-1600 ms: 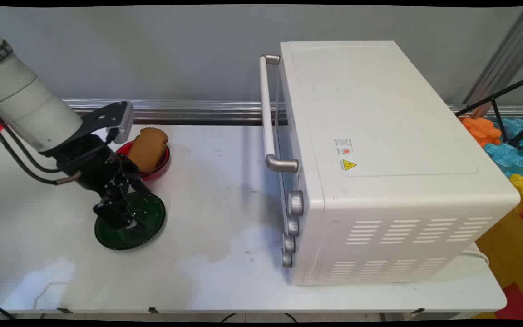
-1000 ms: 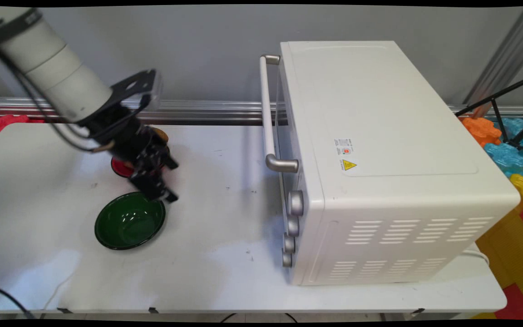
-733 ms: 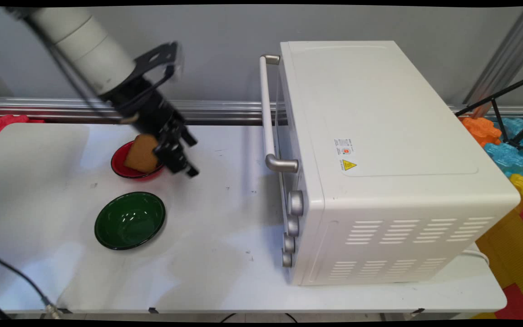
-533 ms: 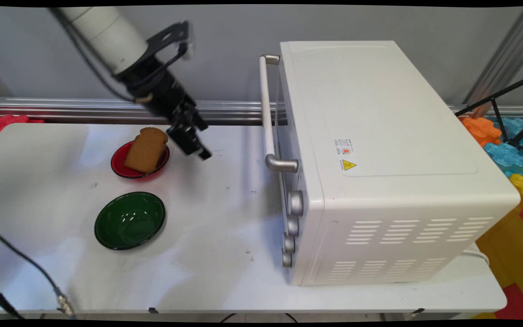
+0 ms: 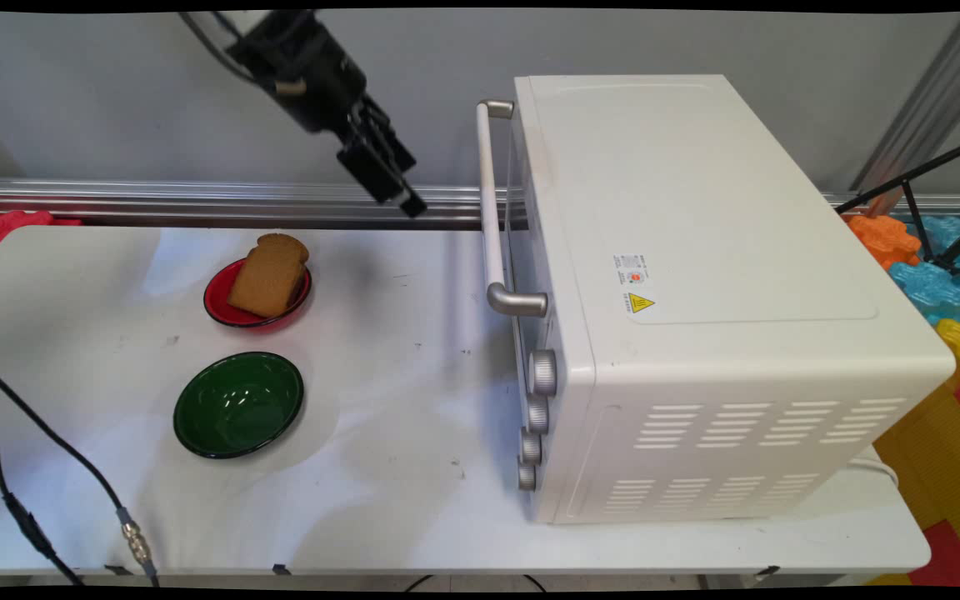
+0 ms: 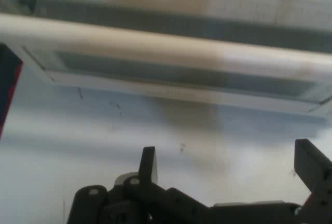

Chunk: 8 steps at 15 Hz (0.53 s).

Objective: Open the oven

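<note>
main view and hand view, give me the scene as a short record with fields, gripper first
gripper: gripper raised above the table, open, holding nothing
nearest thing: oven handle, a pale bar on the front of the white oven; apart from the gripper
hand view: looks at the handle bar and the oven door behind it, fingers spread wide
red bowl: red bowl with a slice of brown bread in it, left of the oven
green bowl: green bowl, empty, nearer the camera than the red one
oven knobs: four knobs down the front

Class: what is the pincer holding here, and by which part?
Nothing. The pincer hangs open and empty in the air beside the oven's handle.
</note>
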{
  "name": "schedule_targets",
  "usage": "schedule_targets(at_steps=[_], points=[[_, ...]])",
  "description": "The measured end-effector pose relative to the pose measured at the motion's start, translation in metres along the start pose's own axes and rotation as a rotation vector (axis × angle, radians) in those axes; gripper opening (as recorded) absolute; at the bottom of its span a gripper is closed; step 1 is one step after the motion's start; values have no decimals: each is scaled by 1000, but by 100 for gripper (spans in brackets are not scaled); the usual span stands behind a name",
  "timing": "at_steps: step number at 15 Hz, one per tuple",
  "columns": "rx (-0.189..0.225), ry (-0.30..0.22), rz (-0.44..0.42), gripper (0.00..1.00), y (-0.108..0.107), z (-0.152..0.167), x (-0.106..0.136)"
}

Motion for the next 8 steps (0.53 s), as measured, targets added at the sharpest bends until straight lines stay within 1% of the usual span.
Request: schedule_targets(at_steps=[3, 6, 8], points=[[-9, 20, 29, 100, -7, -14, 12], [-27, 37, 93, 100, -12, -22, 29], [-39, 39, 137, 100, -14, -25, 39]])
